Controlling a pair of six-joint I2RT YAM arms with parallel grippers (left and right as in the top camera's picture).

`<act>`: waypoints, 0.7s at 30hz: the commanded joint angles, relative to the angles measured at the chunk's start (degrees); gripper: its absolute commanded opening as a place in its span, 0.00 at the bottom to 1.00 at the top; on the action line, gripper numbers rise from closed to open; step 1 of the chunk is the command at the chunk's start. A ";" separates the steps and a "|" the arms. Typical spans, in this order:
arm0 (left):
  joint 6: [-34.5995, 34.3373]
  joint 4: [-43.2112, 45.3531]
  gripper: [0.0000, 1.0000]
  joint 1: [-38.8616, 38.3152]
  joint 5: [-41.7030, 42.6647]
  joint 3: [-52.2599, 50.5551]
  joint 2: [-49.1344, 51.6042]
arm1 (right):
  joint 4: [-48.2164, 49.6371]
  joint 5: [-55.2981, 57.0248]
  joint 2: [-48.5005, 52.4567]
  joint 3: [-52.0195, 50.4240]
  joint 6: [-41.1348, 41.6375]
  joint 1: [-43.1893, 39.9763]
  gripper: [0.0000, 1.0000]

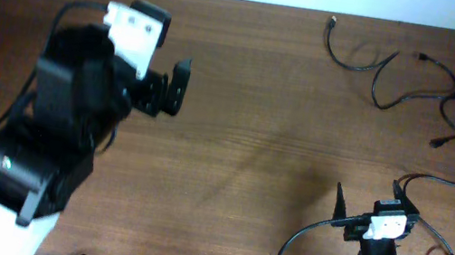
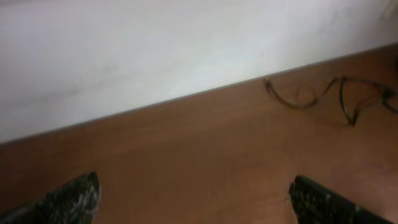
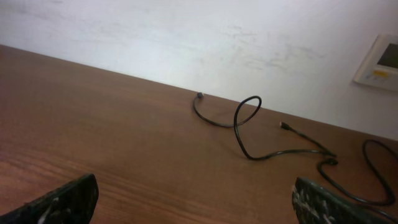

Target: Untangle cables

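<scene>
The cables (image 1: pixel 347 64) lie loose on the desk (image 1: pixel 240 166) at its far right corner. They are strung out in open curves from a small plug at their left end across to the right edge, and nothing grips them.

The left arm (image 1: pixel 64 120) fills the left side of the desk, with its jaws pointing towards the far wall, well apart from the cords. In the left wrist view its two fingertips (image 2: pixel 68 199) stand at opposite bottom corners. The jaws are spread wide and only bare wood lies between them.

The right arm (image 1: pixel 386 253) sits at the near right. Its jaws are also spread wide and hold nothing, with the fingertips (image 3: pixel 62 200) far apart in its own camera.

Only the overhead view shows both arms and the whole run of the cords, including the curves nearest the right edge. It also shows the thicker black wiring (image 1: pixel 286 247) looping beside the right arm's base.

The left wrist view catches just the left end of the cables (image 2: pixel 292 106), blurred, against the pale wall (image 2: pixel 155 50).

The right wrist view is sharper. It shows one cord (image 3: pixel 238 127) crossing itself in a loop. A white panel (image 3: pixel 379 62) on the wall appears in this view alone.

Whether the separate cords touch where they meet cannot be told.
</scene>
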 commanded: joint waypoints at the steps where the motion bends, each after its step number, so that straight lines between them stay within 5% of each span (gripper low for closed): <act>1: -0.74 9.84 0.99 0.46 0.46 -19.71 -13.22 | -0.13 0.35 -0.44 -0.50 0.50 -0.33 0.99; 7: -0.74 39.12 0.99 9.92 14.58 -59.60 -39.78 | -0.13 0.37 -0.44 -0.50 0.50 -0.33 0.99; 16: -0.74 46.16 0.99 17.18 17.20 -84.28 -64.26 | -0.13 0.37 -0.44 -0.50 0.50 -0.33 0.99; 21: -0.28 43.41 0.99 17.81 14.75 -86.79 -64.76 | -0.15 0.35 -0.44 -0.50 0.50 -0.33 0.99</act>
